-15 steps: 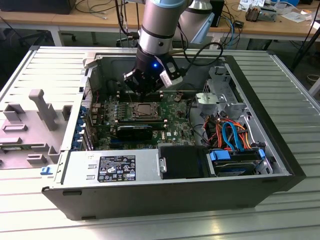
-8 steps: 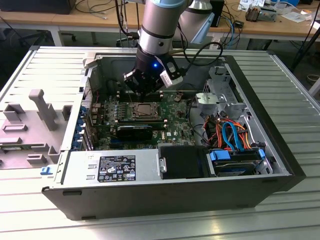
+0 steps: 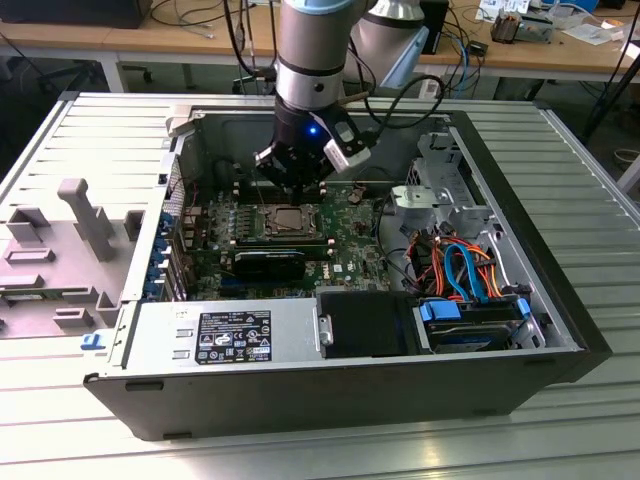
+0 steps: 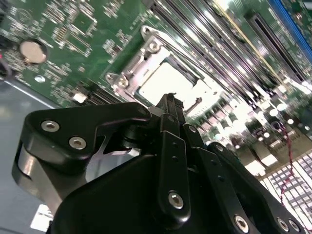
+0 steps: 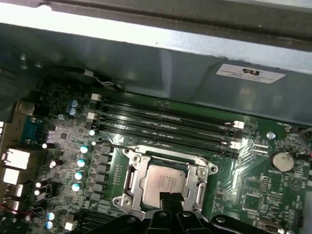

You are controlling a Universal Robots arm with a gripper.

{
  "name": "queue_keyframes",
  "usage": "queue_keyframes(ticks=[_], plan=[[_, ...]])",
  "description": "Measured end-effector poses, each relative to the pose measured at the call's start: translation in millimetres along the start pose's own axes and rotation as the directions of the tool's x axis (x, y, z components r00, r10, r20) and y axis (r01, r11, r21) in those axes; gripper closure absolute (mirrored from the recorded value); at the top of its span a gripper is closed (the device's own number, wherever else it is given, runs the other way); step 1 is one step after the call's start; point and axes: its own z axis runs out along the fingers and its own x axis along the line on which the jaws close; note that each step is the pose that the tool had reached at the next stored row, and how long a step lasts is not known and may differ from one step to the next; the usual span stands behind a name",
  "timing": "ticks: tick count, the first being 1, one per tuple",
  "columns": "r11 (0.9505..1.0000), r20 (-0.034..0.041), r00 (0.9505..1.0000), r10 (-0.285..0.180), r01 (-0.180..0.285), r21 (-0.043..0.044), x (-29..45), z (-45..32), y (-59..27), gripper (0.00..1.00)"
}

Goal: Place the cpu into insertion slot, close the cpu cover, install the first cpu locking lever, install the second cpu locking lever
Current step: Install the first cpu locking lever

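The cpu (image 5: 163,183), a square chip with a silver-grey top, lies in the insertion slot (image 5: 205,171) on the green board. The silver cpu cover (image 5: 130,178) lies flat around it, and the chip shows through its window. In the second wrist view the cpu (image 4: 165,80) and the cpu cover (image 4: 127,74) gleam just beyond the fingertips. My gripper (image 5: 170,199) hangs right over the near edge of the socket, its black fingers pressed together and holding nothing. In the exterior view my gripper (image 3: 297,190) stands just above the cpu (image 3: 290,219).
Long black memory slots (image 5: 165,122) run beside the socket, under the case wall (image 5: 146,58). A coin battery (image 5: 280,161) sits on the board. A black card (image 3: 270,265), a power supply (image 3: 220,335) and a drive cage with coloured cables (image 3: 465,270) crowd the case.
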Motion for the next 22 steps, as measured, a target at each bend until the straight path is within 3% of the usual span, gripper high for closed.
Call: queue_keyframes(ticks=[1, 2, 3, 8, 15, 22], plan=[[1.0, 0.014, 0.9999, 0.0, 0.0, 0.0027, 0.0, 0.2, 0.0, 0.89], [1.0, 0.0229, 0.9997, -0.001, 0.001, 0.0046, 0.1, 0.2, 0.0, 0.89], [1.0, 0.0271, 0.9996, -0.001, 0.001, 0.0053, 0.0, 0.3, 0.0, 0.89], [1.0, 0.0277, 0.9996, 0.007, -0.007, 0.0053, 0.1, 0.3, 0.0, 0.89], [0.9942, 0.0316, 0.9937, 0.107, -0.107, 0.0009, 0.0, 1.7, 0.0, 0.89], [0.9942, 0.0317, 0.9937, 0.108, -0.108, 0.0008, 0.2, 1.5, 0.0, 0.89]])
